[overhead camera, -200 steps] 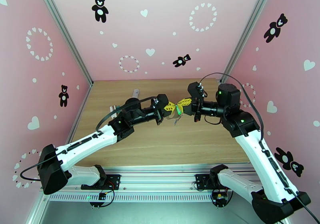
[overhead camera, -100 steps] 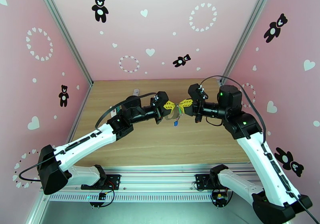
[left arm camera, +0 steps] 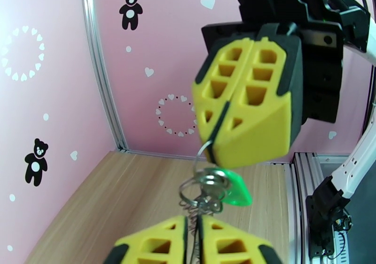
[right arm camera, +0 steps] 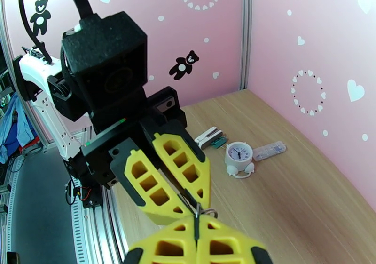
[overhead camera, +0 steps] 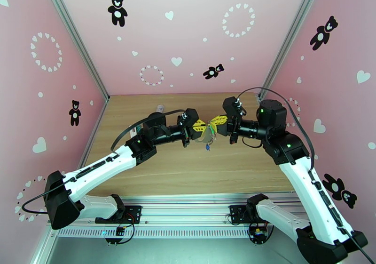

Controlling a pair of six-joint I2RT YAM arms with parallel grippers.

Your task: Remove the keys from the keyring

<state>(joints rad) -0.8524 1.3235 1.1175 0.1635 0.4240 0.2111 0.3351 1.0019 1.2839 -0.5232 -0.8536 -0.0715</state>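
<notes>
Right claw (overhead camera: 214, 121), just right of centre in the overhead view, is pressed together on the keyring (left arm camera: 206, 185). From the left wrist camera, a thin wire loop comes out of the seam between its yellow fingers (left arm camera: 254, 119) at their tips, and the bunch of silvery rings hangs just below. Left claw (overhead camera: 202, 128) faces it from the left, tip to tip, both held above the worktop (overhead camera: 188, 175). Its own fingers (left arm camera: 244, 248), at the bottom edge of the left wrist view, stand a sliver apart, with small chain links running down into the gap. Whether they bite on the links I cannot tell.

The green tag (left arm camera: 235, 193) sticks out to the right of the rings, touching them. The blue key (overhead camera: 207, 148) dangles lowest, below the meeting point of the two claws in the overhead view.

Towards the right of the right wrist view a small white clock (right arm camera: 238, 154) sits on the worktop. A white-and-green block (right arm camera: 210, 138) lies just to its left and a clear plastic stick (right arm camera: 269, 150) just to its right.
</notes>
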